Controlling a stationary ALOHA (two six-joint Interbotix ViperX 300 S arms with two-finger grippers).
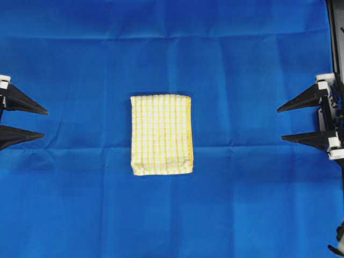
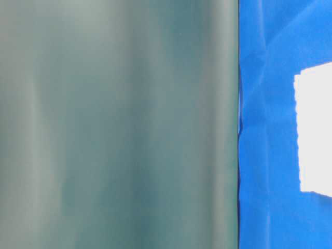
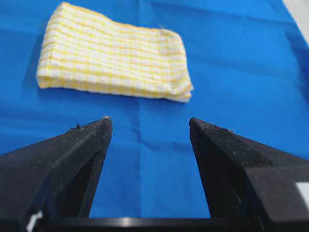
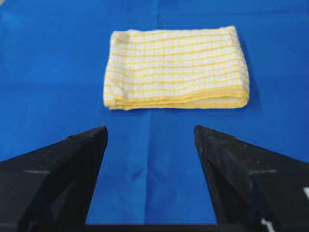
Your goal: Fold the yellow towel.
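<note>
Yellow towel [image 1: 161,135] lies folded in compact stack mid blue cloth [image 1: 242,64], long axis 12-to-6 overhead. Left gripper [image 1: 21,122] at 9 o'clock, right gripper [image 1: 301,121] at 3; both wide, empty, well apart from towel, about equally distant.

Folded yellow towel [image 1: 161,134] is the only obstacle, mid blue cloth [image 1: 172,48]. Bare cloth on every side; left gripper [image 1: 44,124] and right gripper [image 1: 279,124] well apart from it.
</note>
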